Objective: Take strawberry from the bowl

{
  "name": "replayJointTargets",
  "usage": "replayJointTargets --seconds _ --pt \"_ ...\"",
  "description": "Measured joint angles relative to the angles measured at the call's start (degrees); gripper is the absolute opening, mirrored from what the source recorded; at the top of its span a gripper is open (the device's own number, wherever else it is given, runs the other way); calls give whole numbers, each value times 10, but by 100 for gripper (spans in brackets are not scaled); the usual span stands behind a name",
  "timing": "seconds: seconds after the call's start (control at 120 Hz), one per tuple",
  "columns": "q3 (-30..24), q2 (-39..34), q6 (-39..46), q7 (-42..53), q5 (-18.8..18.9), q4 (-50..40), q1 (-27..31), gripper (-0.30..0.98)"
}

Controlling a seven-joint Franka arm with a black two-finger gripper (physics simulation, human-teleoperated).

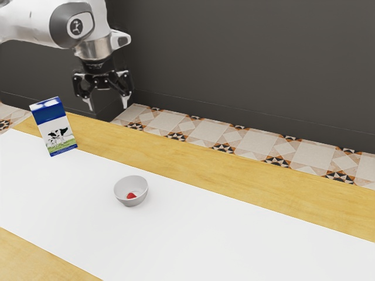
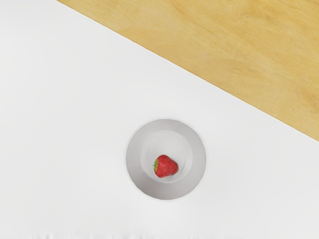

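Table (image 1: 316, 164) of yellow wood runs across the exterior view, with a broad white runner (image 1: 252, 240) along it. Dark grey wall (image 1: 246, 52) stands across the top of the frame, above patterned floor tiles (image 1: 252, 140). My white arm (image 1: 35, 20) comes in at the upper left. Below it, my black gripper (image 1: 108, 107) hangs above table height, its two fingers wide apart. At the exterior view's left a blue and white milk carton (image 1: 55, 126), printed with cows, stands by the runner's edge. The small grey bowl (image 1: 132, 201) sits on the runner, left of the frame's centre. In it lies the red strawberry (image 2: 166, 167), its green cap to one side.
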Motion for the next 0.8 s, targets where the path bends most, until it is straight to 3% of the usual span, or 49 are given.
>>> replayJointTargets --seconds 0.175,0.283,0.633,0.8 --pt "5 -6 99 -119 -1 -167 -22 67" --pt "5 4 172 -178 -4 -221 -27 67" --pt "16 66 303 -310 -15 -247 2 65" --pt "18 80 321 -354 -16 -250 0 56"
